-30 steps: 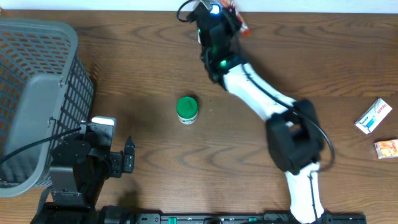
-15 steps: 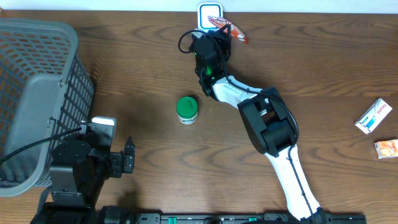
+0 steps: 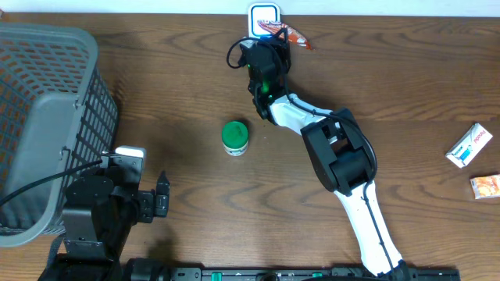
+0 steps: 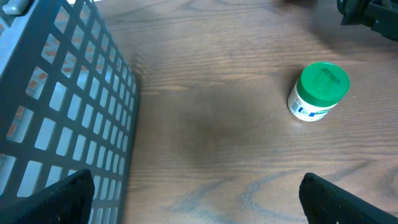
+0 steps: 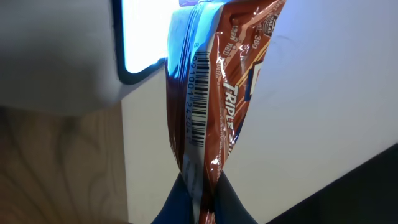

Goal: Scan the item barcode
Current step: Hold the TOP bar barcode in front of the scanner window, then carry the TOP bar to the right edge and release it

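Note:
My right gripper (image 5: 200, 198) is shut on one end of a brown snack packet (image 5: 211, 93), whose barcode (image 5: 198, 96) runs along its side. The packet is held roughly level right beside the scanner (image 5: 74, 50), a white block with a lit window (image 5: 146, 34). From overhead, the right gripper (image 3: 273, 43) reaches to the table's far edge, where the packet (image 3: 293, 37) pokes out next to the scanner (image 3: 264, 16). My left gripper (image 3: 160, 195) rests open at the near left, with nothing between its fingers (image 4: 348, 202).
A grey mesh basket (image 3: 43, 117) fills the left side. A green-lidded white jar (image 3: 235, 137) stands mid-table and also shows in the left wrist view as the same jar (image 4: 318, 91). Two small boxes (image 3: 469, 145) (image 3: 484, 186) lie at the right edge.
The right arm came down and drew in, bringing the packet lower beside the scanner. In the last half second it barely moved. The left arm stayed still.

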You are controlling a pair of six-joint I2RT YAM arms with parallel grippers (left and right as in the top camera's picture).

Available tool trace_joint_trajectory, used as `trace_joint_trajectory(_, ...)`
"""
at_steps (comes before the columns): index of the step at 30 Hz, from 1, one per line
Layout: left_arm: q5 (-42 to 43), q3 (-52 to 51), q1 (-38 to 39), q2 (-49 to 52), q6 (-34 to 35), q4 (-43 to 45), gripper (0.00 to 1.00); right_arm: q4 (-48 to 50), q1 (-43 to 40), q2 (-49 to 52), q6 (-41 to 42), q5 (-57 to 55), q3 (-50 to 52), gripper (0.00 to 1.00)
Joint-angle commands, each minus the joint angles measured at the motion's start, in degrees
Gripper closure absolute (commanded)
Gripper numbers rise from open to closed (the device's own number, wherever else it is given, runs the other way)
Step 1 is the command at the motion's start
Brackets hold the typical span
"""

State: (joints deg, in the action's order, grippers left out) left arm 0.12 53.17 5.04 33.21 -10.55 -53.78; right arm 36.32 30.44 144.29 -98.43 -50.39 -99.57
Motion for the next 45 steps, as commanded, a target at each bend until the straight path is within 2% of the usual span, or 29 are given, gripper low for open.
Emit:
trace_joint_trajectory(1, 0.33, 0.57, 0.13, -0.37, -0.55, 0.0, 0.0, -0.02, -0.74, 0.22, -0.26, -0.15, -0.52, 0.99)
trace_joint_trajectory(9, 0.33, 0.57, 0.13, -0.37, -0.55, 0.0, 0.01, 0.15, -2.34, -4.22, 2.32, -10.49, -0.92, 0.99)
trace_joint_trajectory(14, 0.33, 0.57, 0.13, -0.37, -0.55, 0.02, 0.01, -4.04, -4.76, -11.1, 9.88, -17.16, -0.92, 0.99)
trace_joint_trajectory(18, 0.33, 0.57, 0.13, -0.37, -0.55, 0.02, 0.01, -18.14, -8.33, -16.04, 18.49, -22.14, -0.92, 0.99)
trace_joint_trajectory(24, 0.33, 0.57, 0.13, -0.37, -0.55, 0.02, 0.01, -54.58, -15.72, -20.41, 42.95, -25.57, -0.92, 0.99)
trace_joint_trajectory(28, 0.33, 0.57, 0.13, -0.37, -0.55, 0.02, 0.01, -81.7, -20.92, -21.09, 61.94, -17.05, -0.92, 0.99)
trace_joint_trajectory(31, 0.33, 0.57, 0.13, -0.37, -0.55, 0.0, 0.01, -93.83, -25.51, -21.07, 71.38, -4.68, -0.92, 0.99)
trace_joint_trajectory(36, 0.33, 0.57, 0.13, -0.37, -0.55, 0.02, 0.01, -99.23, -36.46, -21.07, 86.9, 1.92, -0.9, 0.99)
trace_joint_trajectory(43, 0.33, 0.57, 0.13, -0.37, -0.55, 0.02, 0.01, -104.96, -54.88, -21.07, 99.89, 11.45, -0.9, 0.99)
trace_joint_trajectory(45, 0.33, 0.57, 0.13, -0.37, -0.55, 0.0, 0.01, -105.53, -60.0, -21.07, 102.31, 16.09, -0.9, 0.96)
